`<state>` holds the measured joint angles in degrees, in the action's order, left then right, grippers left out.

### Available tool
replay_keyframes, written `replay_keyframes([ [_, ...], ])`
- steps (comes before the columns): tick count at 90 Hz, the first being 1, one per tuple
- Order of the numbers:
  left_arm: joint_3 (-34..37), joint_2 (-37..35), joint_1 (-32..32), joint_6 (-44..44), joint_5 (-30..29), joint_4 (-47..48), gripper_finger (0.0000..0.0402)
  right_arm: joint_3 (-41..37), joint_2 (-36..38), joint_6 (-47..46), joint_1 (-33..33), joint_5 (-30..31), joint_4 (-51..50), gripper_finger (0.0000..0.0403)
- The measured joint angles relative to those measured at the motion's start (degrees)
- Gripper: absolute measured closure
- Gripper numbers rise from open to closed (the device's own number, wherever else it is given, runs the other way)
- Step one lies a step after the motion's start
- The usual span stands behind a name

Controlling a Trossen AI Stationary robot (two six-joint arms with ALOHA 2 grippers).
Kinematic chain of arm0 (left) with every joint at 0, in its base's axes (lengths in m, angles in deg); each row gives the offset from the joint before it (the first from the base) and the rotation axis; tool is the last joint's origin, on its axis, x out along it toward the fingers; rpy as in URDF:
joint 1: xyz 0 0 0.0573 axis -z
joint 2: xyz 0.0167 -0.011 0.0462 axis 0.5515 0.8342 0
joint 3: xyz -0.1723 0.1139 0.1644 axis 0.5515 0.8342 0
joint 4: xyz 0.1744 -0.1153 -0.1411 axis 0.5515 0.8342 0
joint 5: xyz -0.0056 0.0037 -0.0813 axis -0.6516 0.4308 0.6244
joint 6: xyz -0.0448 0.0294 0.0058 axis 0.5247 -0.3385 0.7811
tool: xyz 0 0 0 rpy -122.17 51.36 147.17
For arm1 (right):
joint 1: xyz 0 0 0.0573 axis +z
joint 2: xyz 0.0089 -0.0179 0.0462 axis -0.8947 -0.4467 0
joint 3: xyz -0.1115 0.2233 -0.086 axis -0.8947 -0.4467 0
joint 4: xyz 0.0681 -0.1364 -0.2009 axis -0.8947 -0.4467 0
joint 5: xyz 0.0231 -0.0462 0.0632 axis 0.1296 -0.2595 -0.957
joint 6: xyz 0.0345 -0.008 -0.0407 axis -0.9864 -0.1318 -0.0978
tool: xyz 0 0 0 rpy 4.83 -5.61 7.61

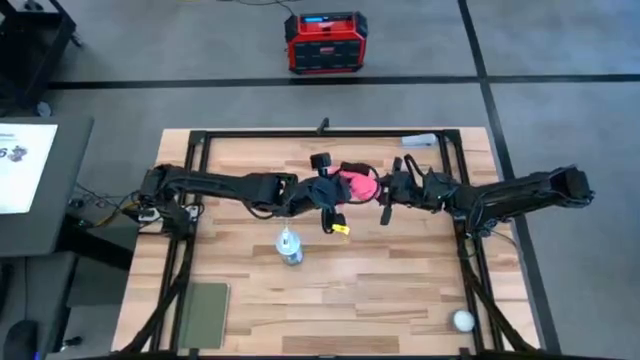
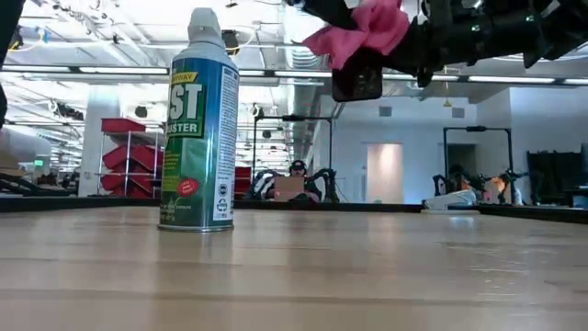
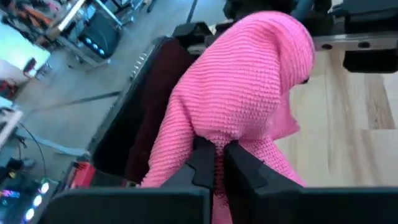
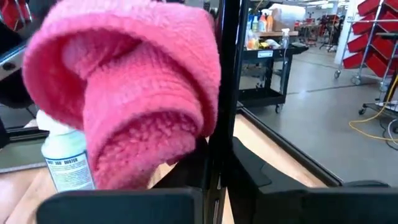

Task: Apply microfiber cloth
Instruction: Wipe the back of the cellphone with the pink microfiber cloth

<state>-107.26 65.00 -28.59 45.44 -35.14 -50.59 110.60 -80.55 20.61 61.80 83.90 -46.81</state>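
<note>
Up above the table (image 1: 400,290), behind the spray can (image 1: 290,246), the left gripper (image 3: 216,163) pinches the pink microfiber cloth (image 1: 357,184) against the black phone (image 2: 356,83) that the right gripper (image 4: 214,163) grips.

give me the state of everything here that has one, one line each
microfiber cloth: bunched, held up off the table, draped over the phone
phone: held on edge in the air, partly covered by the cloth
left gripper: shut on the cloth
right gripper: shut on the phone's edge
duster can: upright on the table, untouched
green pad: flat at the table's near left corner
white ball: resting near the right corner
</note>
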Motion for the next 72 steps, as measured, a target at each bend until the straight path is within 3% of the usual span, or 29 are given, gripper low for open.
replay_keyframes([
  [22,0.1,1.1,-0.9,-5.7,-2.5,-4.8,0.0401,0.1,0.1,0.1,2.4,3.8,1.0,0.0386],
  [40,0.1,-2.1,-1.2,-9.1,-2.7,-8.0,0.0401,0.1,0.0,-0.3,2.6,2.8,0.5,0.0386],
  [62,0.2,-3.1,-1.3,-4.9,-1.2,-6.5,0.0401,-0.1,-0.1,-0.2,2.7,2.3,-0.5,0.0386],
  [72,4.5,-2.5,-0.9,-2.2,-0.6,-10.5,0.0401,-0.1,-0.1,0.5,2.8,2.4,-0.5,0.0386],
])
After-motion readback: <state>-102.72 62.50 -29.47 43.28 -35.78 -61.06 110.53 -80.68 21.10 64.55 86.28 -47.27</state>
